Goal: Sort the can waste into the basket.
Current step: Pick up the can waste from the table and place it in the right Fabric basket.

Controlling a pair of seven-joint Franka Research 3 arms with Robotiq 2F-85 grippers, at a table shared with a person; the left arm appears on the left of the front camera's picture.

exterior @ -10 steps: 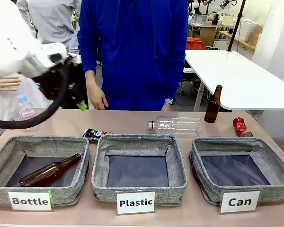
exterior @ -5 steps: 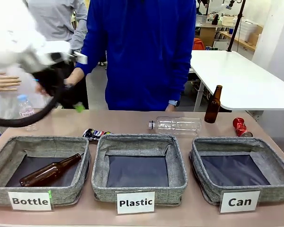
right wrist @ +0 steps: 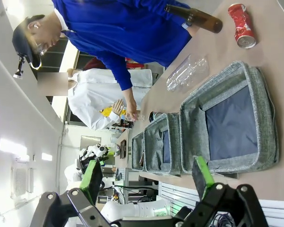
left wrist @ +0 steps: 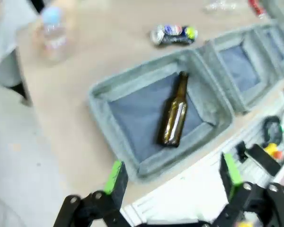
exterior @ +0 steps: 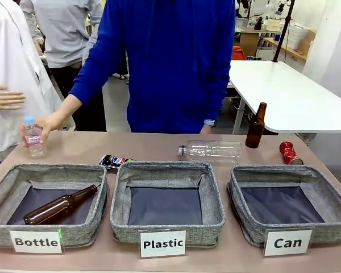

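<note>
Left tool (left wrist: 173, 172) and right tool (right wrist: 147, 172) spread above tan table (exterior: 159, 148) (white table (exterior: 290, 96) beyond).

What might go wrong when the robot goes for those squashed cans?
The black can lies close behind the Plastic basket's rim; grabbing it might snag the fabric.
The upright brown bottle stands near the red can; a reaching arm could topple it.
The person's hand holds a small water bottle at the left; an arm could bump it.
</note>
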